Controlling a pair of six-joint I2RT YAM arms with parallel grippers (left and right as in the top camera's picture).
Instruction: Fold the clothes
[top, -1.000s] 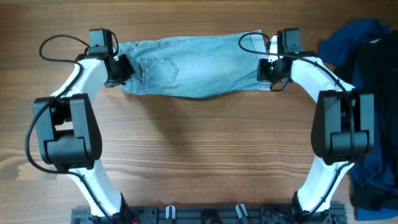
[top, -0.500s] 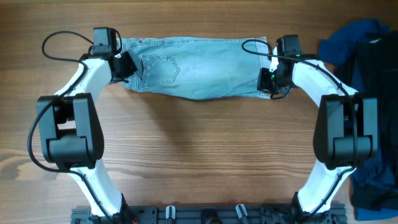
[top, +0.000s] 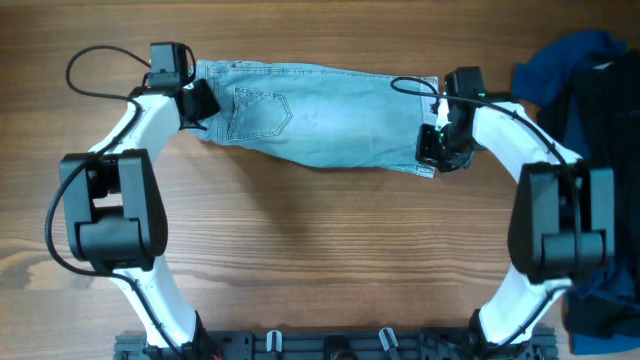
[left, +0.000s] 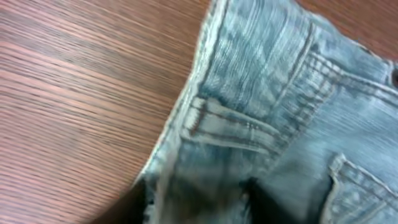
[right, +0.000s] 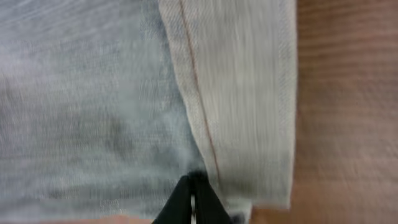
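the jeans (top: 318, 118) lie stretched in a long band across the far part of the wooden tabletop (top: 320, 250), folded lengthwise, running from near the far left corner toward the far right and slanting slightly nearer at the cuff end. a stitched back pocket (top: 262, 110) faces up close to the waist end on the left.

the left fingers (top: 199, 103) sit at the waistband (left: 249, 118) end; in the left wrist view dark finger shapes press into the denim at the bottom of the frame, beside a belt loop (left: 231, 126), and they are opening on the fabric, though the blur hides the tips.

the right fingers (top: 437, 150) are at the cuff end. in the right wrist view the dark tips (right: 193, 202) meet in a point, pinched together on the cloth right beside the hemmed cuff (right: 239, 93), whose stitched seam runs up the frame.

at the right edge of the tabletop a dark blue garment (top: 560, 70) lies in a heap, with a black garment (top: 600, 120) touching it on its right side.
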